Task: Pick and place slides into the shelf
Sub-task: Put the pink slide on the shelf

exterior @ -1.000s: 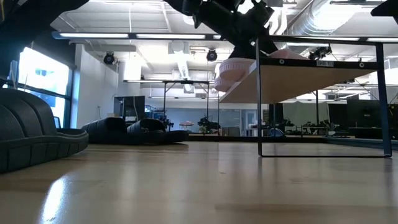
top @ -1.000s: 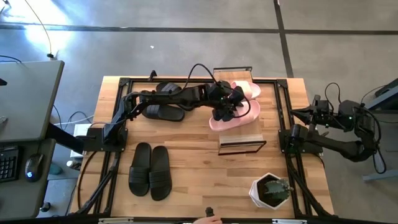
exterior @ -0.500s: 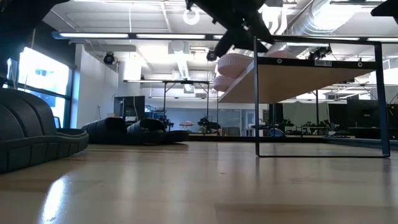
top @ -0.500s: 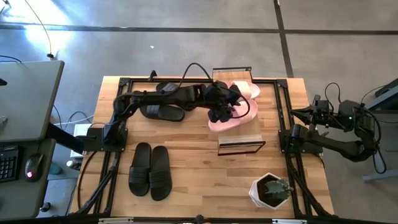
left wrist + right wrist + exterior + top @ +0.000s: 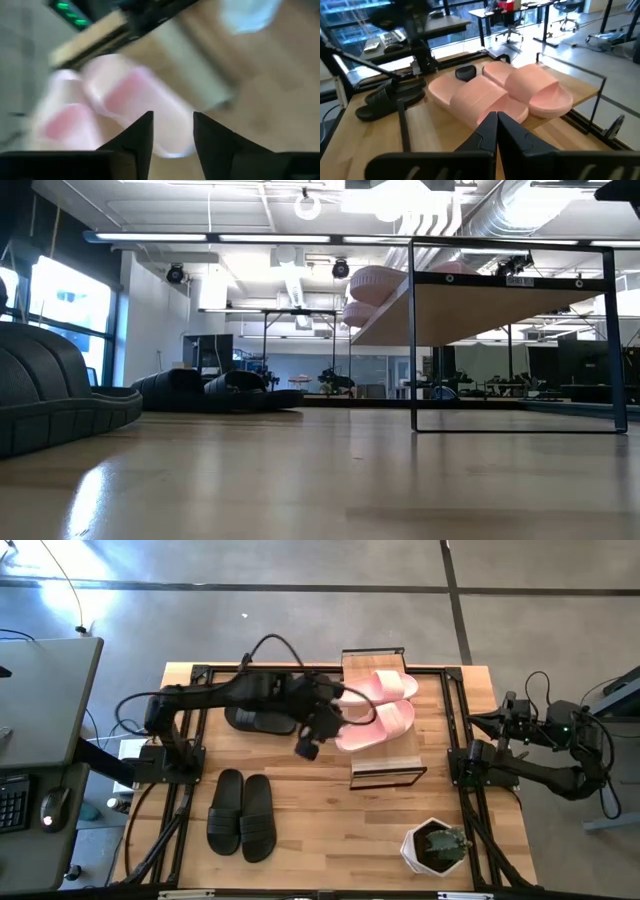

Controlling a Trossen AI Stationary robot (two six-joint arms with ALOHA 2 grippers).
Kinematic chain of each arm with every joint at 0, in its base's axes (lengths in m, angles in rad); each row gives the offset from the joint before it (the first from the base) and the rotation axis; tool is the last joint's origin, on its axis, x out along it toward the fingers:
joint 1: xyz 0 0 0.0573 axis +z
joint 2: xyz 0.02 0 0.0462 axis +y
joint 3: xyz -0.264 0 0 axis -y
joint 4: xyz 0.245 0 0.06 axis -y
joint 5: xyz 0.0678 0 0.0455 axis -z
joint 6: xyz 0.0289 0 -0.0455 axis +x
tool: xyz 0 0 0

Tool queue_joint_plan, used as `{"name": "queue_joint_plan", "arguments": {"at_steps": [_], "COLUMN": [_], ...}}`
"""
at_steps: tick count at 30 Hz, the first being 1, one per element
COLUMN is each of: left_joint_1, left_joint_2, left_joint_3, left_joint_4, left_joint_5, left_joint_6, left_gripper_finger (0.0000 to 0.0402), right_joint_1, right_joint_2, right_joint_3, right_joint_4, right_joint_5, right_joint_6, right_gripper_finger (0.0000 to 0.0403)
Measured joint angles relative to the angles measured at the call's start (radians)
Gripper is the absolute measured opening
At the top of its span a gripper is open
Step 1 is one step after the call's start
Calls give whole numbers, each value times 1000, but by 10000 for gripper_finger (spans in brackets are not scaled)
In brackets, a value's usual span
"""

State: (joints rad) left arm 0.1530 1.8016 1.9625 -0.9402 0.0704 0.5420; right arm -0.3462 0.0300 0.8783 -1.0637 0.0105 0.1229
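Both light pink slides (image 5: 375, 725) (image 5: 380, 688) lie side by side, soles down, on the shelf's plank top (image 5: 386, 761). The low view shows them (image 5: 374, 281) at the shelf's (image 5: 500, 310) left end. The right wrist view shows them too (image 5: 485, 95). My left gripper (image 5: 308, 745) hovers open over the table, just left of the shelf, touching nothing. In its own view the open fingers (image 5: 172, 135) face the blurred pink slides (image 5: 125, 100). My right gripper (image 5: 477, 721) waits shut at the table's right edge (image 5: 496, 125).
One black pair (image 5: 262, 718) lies at the table's far left, under the left arm. Another black pair (image 5: 241, 812) lies near the near-left corner and shows large in the low view (image 5: 50, 400). A potted plant (image 5: 436, 846) stands near the near-right corner.
My left gripper set the nearer pink slide down on the shelf top beside the other one and let go. It then drew back toward the table's left and near side, clear of the shelf. The slide stays where it was laid.
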Motion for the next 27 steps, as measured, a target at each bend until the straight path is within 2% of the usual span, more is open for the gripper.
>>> {"name": "queue_joint_plan", "arguments": {"at_steps": [5,8,12,17,20,24,25,27], "left_joint_1": [-50,-82,-110,-100,-101,-101,-101,-100], "left_joint_2": [-17,-6,-1,-11,-12,-14,-14,-14], "left_joint_3": [-8,-79,-234,-382,-411,-424,-425,-425], "left_joint_4": [-133,-101,-19,191,249,300,300,303], "left_joint_5": [244,287,199,116,29,-72,-97,-139], "left_joint_6": [-186,-208,-216,-289,-310,-320,-324,-332], "left_gripper_finger": [81,51,8,16,12,3,5,8], "right_joint_1": [0,0,0,-1,-1,-37,-55,-95], "right_joint_2": [26,84,208,414,519,587,593,602], "right_joint_3": [1,-2,-2,41,92,171,183,189], "right_joint_4": [51,50,61,50,29,-57,-51,-48], "right_joint_5": [-3,-1,-11,-11,0,101,98,6], "right_joint_6": [12,17,11,8,-17,-41,-34,-35], "right_gripper_finger": [0,0,0,0,0,0,0,0]}}
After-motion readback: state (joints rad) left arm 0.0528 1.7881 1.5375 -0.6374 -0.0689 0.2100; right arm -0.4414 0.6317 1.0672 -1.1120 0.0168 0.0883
